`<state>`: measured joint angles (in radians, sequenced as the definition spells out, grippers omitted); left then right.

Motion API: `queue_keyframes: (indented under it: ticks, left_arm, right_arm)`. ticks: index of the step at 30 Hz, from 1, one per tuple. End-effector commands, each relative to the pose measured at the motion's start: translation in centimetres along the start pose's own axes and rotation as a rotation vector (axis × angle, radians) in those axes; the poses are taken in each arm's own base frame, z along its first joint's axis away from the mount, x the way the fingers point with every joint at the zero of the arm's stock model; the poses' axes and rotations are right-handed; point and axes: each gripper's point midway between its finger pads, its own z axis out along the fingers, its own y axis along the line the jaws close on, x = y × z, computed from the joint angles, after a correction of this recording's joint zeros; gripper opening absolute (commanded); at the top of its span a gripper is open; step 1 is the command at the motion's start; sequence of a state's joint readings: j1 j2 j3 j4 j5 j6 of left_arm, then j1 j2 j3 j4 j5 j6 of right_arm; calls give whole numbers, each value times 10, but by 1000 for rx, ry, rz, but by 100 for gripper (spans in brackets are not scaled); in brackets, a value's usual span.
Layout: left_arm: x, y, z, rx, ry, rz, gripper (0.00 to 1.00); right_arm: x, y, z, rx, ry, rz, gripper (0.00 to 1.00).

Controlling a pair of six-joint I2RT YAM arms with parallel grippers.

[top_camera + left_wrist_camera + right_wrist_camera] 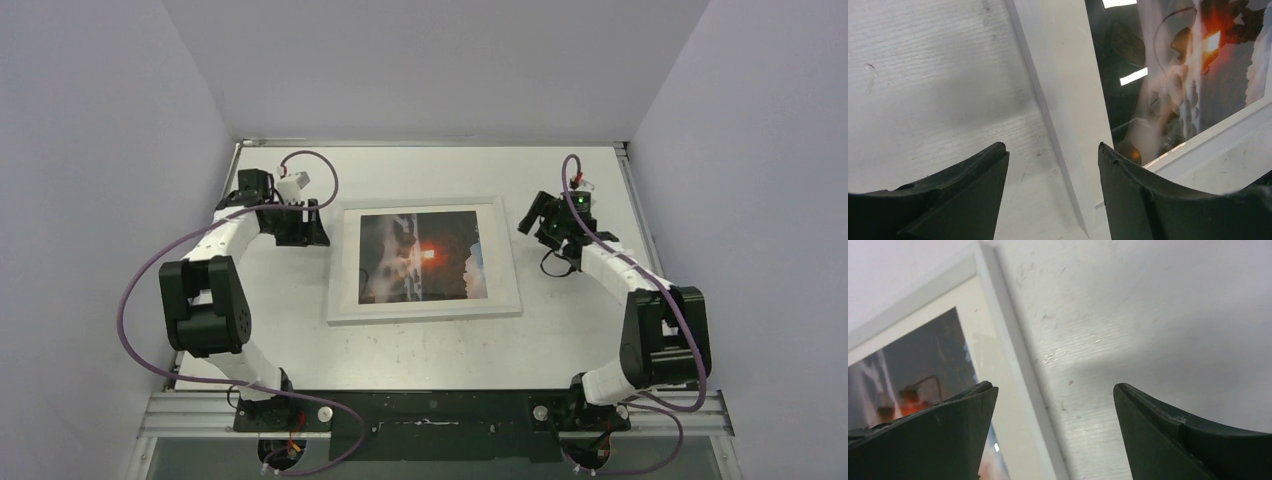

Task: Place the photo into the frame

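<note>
The frame (425,308) is lying flat at the centre of the table (420,350), and the photo (425,255) is sitting inside it. The left gripper (312,226) is standing at the frame's 10 o'clock corner with its jaws apart, gripping nothing. The right gripper (532,222) is standing at 2 o'clock with its jaws wide, also empty.

No writing or number is readable on the photo (425,255) or frame (424,310).

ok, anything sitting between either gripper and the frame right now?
Nothing visible. The left gripper hangs open at the frame's left edge, and the right gripper hangs open just off its right edge, with only bare table there. The photo already shows inside the frame.
</note>
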<state>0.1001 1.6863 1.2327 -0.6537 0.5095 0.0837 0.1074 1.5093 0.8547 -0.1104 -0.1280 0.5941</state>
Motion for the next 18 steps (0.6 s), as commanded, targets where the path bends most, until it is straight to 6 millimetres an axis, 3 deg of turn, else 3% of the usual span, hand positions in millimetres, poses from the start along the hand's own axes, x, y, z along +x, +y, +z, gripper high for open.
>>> queue_keyframes:
  ticks: [1,5,7,9,12,13,18]
  left_arm:
    - [-20,10,15,-4,-178,72,65]
    - [-31,19,11,-37,-343,104,69]
    - [-30,23,8,-54,-431,128,70]
    - [-36,24,1,-75,-540,149,79]
    - [-31,26,-6,-116,-666,213,81]
    - [-28,27,-8,-129,-698,231,99]
    - [-16,31,-11,-165,-757,251,96]
  right_arm:
    - [-69,-49,-30,258,-319,-60,90]
    - [-78,-87,-51,376,-585,-111,90]
    - [-76,-99,-53,417,-629,-130,90]
    - [-71,-109,-48,448,-617,-138,90]
    - [-64,-115,-43,455,-623,-146,90]
    - [-64,-116,-42,455,-632,-147,90]
    - [-61,-119,-38,437,-687,-191,90]
